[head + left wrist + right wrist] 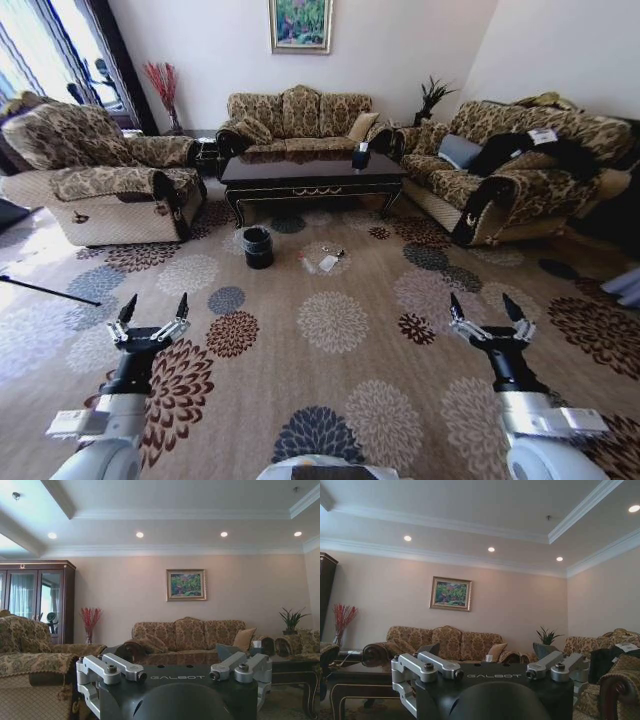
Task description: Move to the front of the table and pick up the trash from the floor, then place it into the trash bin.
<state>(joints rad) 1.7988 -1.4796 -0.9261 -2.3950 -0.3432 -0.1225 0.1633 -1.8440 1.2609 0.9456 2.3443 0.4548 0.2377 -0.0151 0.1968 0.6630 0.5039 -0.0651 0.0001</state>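
the robot is well back from the table, so it should roll straight ahead toward the trash on the carpet just beside the trash bin, keeping the left tool and right tool wide and raised.
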